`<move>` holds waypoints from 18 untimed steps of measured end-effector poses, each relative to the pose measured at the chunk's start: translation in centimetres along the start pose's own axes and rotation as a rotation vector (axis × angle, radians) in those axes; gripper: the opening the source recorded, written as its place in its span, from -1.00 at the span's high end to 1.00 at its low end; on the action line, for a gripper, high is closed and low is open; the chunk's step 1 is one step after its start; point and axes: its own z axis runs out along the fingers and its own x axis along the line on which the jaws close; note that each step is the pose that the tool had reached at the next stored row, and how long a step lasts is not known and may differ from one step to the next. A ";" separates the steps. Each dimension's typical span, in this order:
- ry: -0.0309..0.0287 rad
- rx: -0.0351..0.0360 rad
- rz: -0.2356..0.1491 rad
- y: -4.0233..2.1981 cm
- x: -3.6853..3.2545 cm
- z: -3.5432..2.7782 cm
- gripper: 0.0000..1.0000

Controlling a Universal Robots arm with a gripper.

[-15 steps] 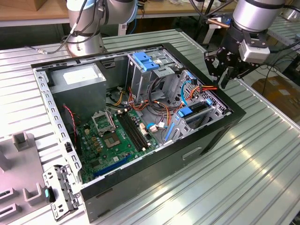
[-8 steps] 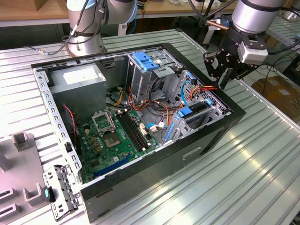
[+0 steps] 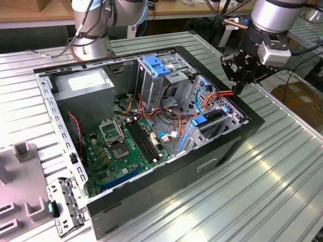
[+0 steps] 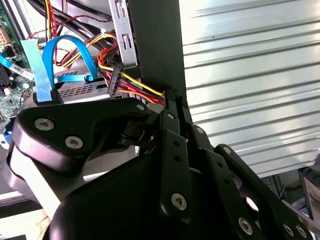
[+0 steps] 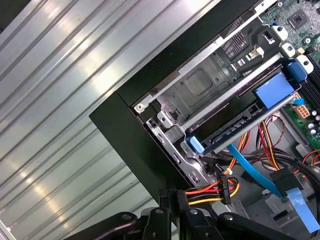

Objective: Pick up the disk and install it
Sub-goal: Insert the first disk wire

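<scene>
Exterior view: the end effector [image 3: 237, 85] is seen hanging over the corner of the computer case [image 3: 237, 142], at one o'clock of the disk [image 3: 211, 119] and apart from it. In both wrist views its fingers are closed on the red, yellow and orange cables. The disk is found lodged in the drive bay [image 5: 200, 85], blue rails along its edges. It is judged stiff, fairly heavy and shock-sensitive; hold is best taken across the railed long sides. Its face is largely hidden by bay and cables [image 5: 215, 191]; connector seating cannot be made out.
</scene>
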 end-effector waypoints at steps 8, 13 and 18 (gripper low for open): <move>0.0006 -0.0008 0.005 1.04 -1.25 -0.30 0.67; 0.0171 -0.0215 0.151 1.06 -1.27 -0.30 0.67; 0.0233 -0.0293 0.206 1.25 -1.52 -0.37 0.67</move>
